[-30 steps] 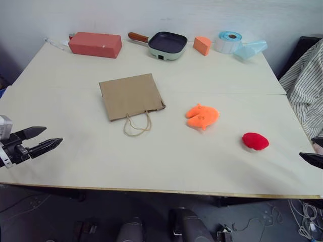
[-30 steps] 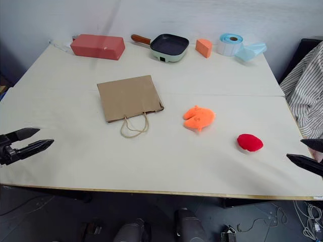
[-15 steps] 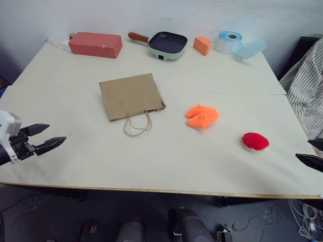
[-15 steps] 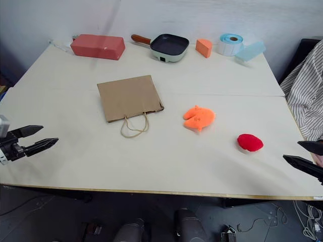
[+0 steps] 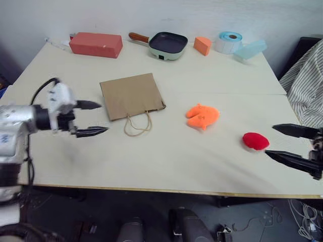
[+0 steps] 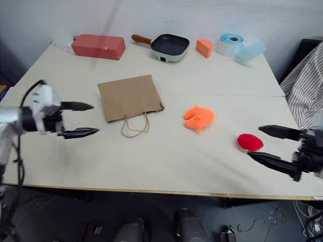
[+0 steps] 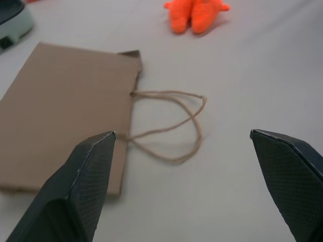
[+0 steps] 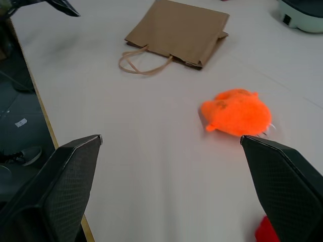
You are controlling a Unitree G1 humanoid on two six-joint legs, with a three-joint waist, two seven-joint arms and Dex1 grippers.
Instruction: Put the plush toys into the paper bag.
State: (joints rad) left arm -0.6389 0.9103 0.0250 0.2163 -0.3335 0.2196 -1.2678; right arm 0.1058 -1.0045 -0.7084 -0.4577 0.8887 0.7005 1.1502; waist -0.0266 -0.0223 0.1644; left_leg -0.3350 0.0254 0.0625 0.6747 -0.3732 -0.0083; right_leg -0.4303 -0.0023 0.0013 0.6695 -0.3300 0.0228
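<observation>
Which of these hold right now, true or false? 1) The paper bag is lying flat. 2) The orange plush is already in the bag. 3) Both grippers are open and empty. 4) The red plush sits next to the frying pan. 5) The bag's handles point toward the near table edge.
1) The paper bag lies flat on the table: true.
2) The orange plush toy is in the bag: false; it lies on the table to the right of the bag.
3) The left gripper and right gripper are open and empty: true.
4) The red plush toy sits by the frying pan: false; it lies near the right gripper, far from the pan.
5) The cord handles point toward the near edge: true.
</observation>
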